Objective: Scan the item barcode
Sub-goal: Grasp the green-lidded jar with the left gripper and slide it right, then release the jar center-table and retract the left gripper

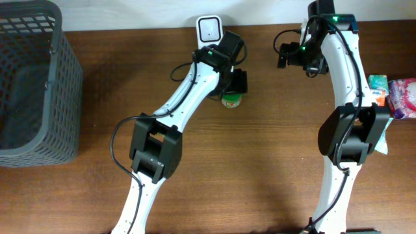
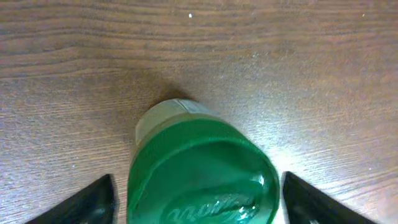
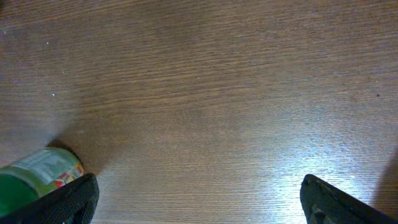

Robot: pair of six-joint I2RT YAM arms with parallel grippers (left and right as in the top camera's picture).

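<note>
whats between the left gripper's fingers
The green-lidded jar, upright on the wooden table, sits between the open left gripper fingers; the left wrist view shows it.

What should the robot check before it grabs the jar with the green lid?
1. Jar standing upright on the table: ok.
2. Left gripper centred over the lid: ok.
3. Left gripper open, with a gap on each side of the lid: ok.
4. Where the barcode sits on the jar: cannot tell, because only the top shows well.
5. Scanner close by, just behind the jar: ok.
6. Right gripper open, empty and off to the side: ok.
</note>
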